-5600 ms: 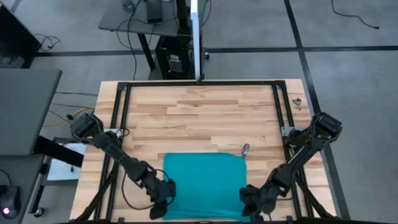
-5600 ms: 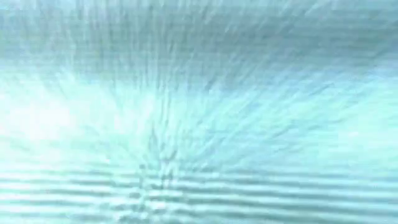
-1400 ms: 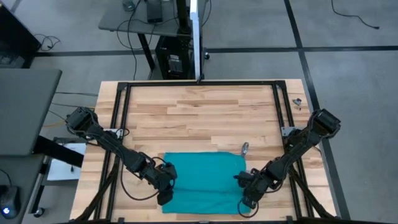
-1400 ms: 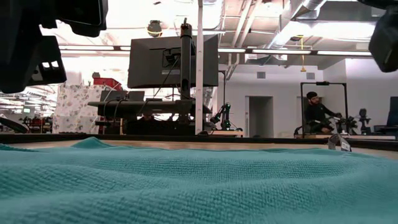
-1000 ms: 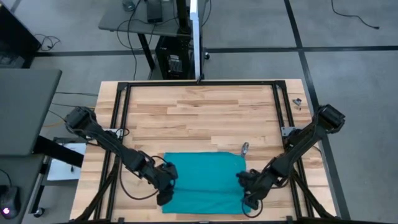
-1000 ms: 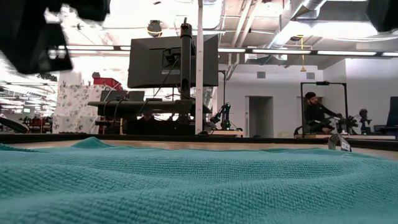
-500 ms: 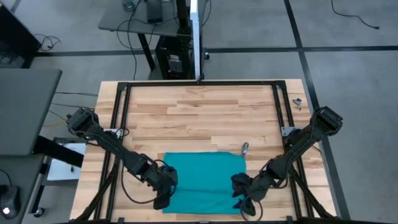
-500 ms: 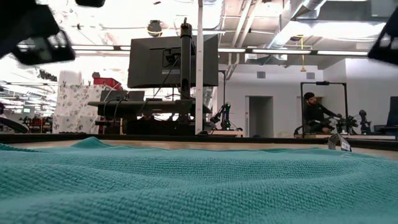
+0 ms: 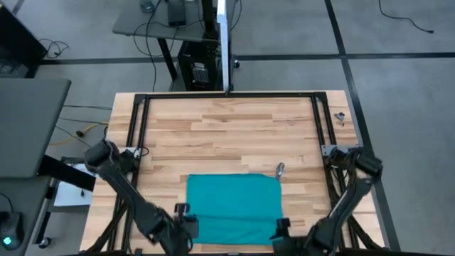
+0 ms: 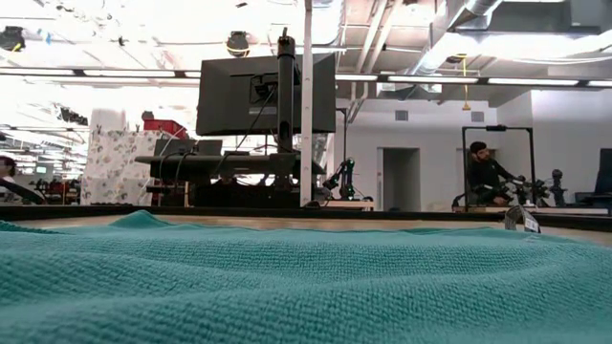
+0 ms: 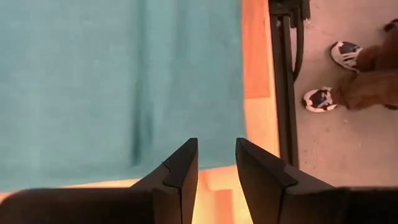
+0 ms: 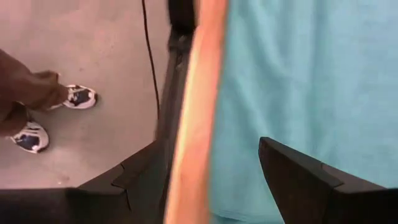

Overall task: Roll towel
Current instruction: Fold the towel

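Note:
The teal towel (image 9: 233, 208) lies spread flat on the wooden table (image 9: 227, 128), close to its near edge, and fills the lower half of the low view (image 10: 306, 287). My left gripper (image 9: 186, 229) hovers by the towel's near left corner (image 11: 186, 124), open with a narrow gap. My right gripper (image 9: 281, 229) is by the near right corner, open wide above the towel's near edge (image 12: 249, 93) and the bare wood strip beside it. Neither gripper shows in the low view.
A small metal object (image 9: 280, 170) lies at the towel's far right corner, another (image 9: 340, 117) at the far right. Black frame rails (image 9: 227, 95) border the table. A person's shoes (image 11: 323, 98) stand on the floor just past the near edge. Bare wood lies beyond the towel.
Both grippers have stayed by the towel's two near corners, and have left the top of the low view. The towel has stayed flat where it was.

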Robot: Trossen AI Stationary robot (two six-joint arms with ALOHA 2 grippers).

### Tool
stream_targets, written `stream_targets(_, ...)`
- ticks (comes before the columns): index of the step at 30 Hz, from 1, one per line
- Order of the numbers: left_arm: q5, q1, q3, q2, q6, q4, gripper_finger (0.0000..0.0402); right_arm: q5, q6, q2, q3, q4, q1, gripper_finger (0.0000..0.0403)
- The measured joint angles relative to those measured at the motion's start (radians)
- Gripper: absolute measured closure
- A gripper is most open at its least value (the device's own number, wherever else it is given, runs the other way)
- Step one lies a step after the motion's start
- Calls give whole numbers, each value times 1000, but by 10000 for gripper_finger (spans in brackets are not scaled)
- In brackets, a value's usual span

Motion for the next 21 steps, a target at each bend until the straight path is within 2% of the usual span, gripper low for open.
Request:
stream_targets(5, -23, -24, 162, 158, -2, -58, 311, 41, 71, 98, 77, -102, 8, 159)
stream_targets(10, -41, -24, 266, 273, 7, -100, 311, 61, 126, 110, 85, -183, -2, 159)
stream_targets(14, -39, -29, 294, 307, 2, -100, 311, 68, 152, 110, 85, -192, -8, 159)
stream_targets(21, -103, -18, 293, 313, -85, -147, 305, 70, 159, 110, 71, -143, -13, 159)
